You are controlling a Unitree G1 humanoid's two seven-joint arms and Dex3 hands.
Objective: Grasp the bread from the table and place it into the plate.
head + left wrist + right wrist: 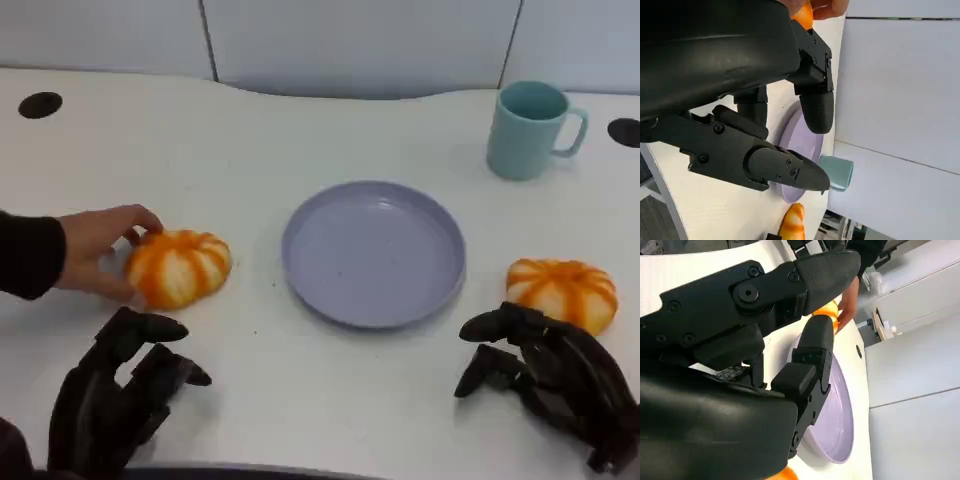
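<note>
Two breads lie on the table (300, 130): the right bread (562, 290) touches the empty, open right hand (545, 375), plate (373, 252) to its left; left hand (120, 390) is empty too

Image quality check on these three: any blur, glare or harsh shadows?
Head view: even, soft light, faint shadows under the plate and mug, no glare, slightly soft overall. Left wrist view: left hand close, dark and fairly sharp, background mug soft. Right wrist view: right hand sharp, far background blurred.
</note>
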